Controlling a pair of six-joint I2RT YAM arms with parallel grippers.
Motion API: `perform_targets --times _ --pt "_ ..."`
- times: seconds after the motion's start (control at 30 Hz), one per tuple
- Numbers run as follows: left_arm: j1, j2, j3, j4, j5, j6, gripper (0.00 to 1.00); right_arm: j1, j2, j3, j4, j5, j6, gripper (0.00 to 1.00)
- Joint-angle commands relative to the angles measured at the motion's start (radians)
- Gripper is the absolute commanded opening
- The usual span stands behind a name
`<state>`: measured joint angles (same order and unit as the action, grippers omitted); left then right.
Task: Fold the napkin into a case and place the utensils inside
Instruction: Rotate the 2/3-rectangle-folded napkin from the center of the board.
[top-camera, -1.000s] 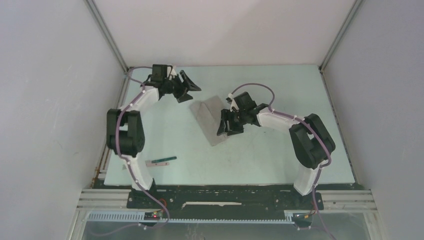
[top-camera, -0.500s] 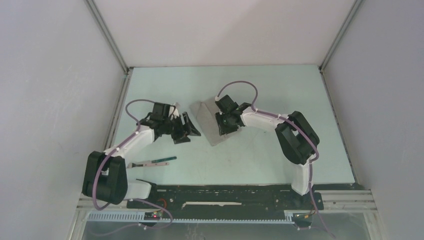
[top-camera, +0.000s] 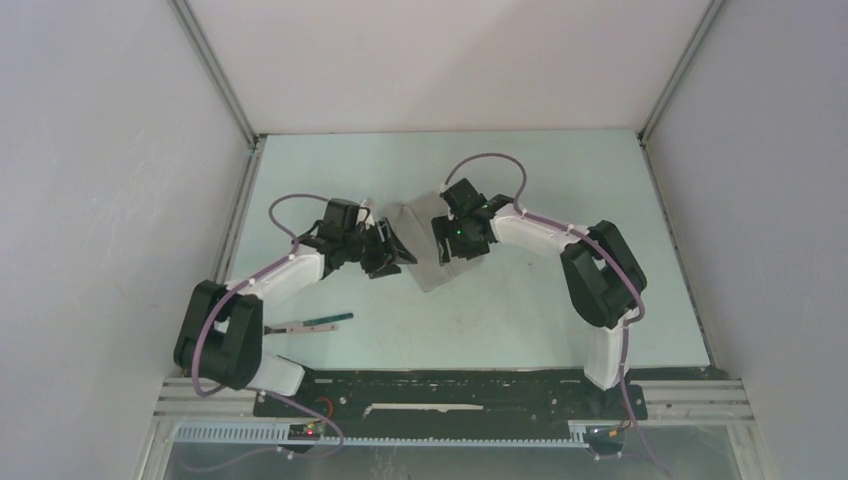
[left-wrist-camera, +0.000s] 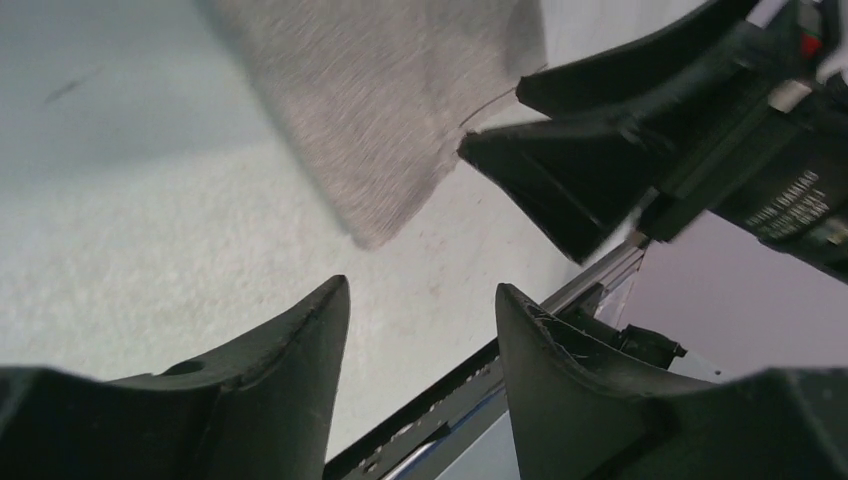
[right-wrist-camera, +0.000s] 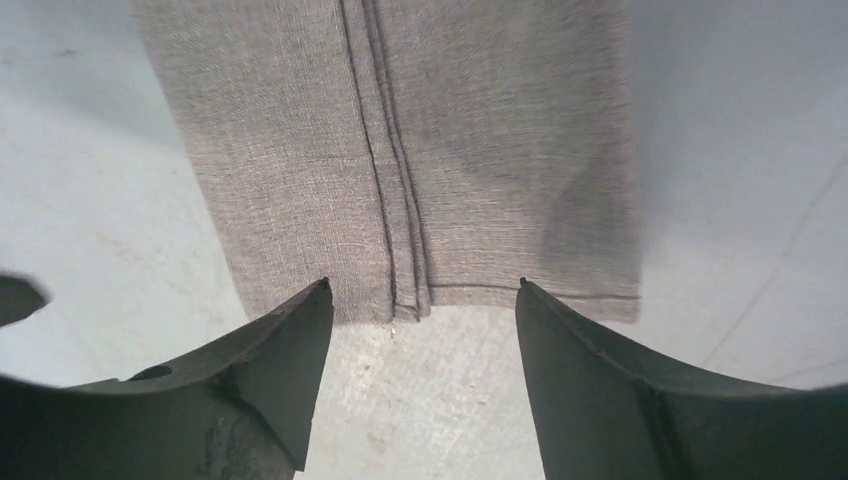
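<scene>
The napkin (top-camera: 428, 272) lies flat mid-table, folded into a narrow grey case with two folded-in edges meeting down its middle (right-wrist-camera: 400, 150). My left gripper (top-camera: 405, 252) is open and empty at the case's left edge; in the left wrist view (left-wrist-camera: 420, 290) a cloth corner (left-wrist-camera: 390, 110) lies just ahead. My right gripper (top-camera: 446, 248) is open and empty over the case, its jaws (right-wrist-camera: 420, 285) straddling one short end. A utensil with a dark green handle (top-camera: 322, 321) lies at the front left, away from both grippers. The silver fork is not clearly seen.
Grey enclosure walls (top-camera: 120, 200) stand on the left, back and right. A metal rail (top-camera: 450, 400) runs along the near edge. The right gripper's fingers (left-wrist-camera: 600, 170) show close in front of my left gripper.
My left arm has swung from the far back left down to the case's left edge. My right gripper has shifted a little along the case. Both stay open.
</scene>
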<state>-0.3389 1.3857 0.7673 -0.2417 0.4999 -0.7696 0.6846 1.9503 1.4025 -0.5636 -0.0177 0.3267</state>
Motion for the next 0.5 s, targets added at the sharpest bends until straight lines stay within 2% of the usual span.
perform_targets --times 0.0,0.13,0.27,0.37,0.47 --pt "-0.026 0.105 0.108 0.114 -0.032 -0.096 0.58 -0.098 -0.114 0.001 0.057 -0.152 0.013 0.77" --pt "-0.053 0.198 0.211 0.129 -0.121 -0.136 0.47 -0.194 -0.029 0.051 0.046 -0.208 0.033 0.79" --pt "-0.072 0.296 0.288 0.127 -0.125 -0.149 0.44 -0.214 0.016 0.046 0.066 -0.228 0.066 0.78" --pt "-0.073 0.334 0.308 0.13 -0.114 -0.147 0.43 -0.221 0.04 0.029 0.08 -0.215 0.089 0.75" --pt "-0.072 0.33 0.301 0.127 -0.114 -0.132 0.43 -0.228 0.052 -0.007 0.099 -0.234 0.118 0.66"
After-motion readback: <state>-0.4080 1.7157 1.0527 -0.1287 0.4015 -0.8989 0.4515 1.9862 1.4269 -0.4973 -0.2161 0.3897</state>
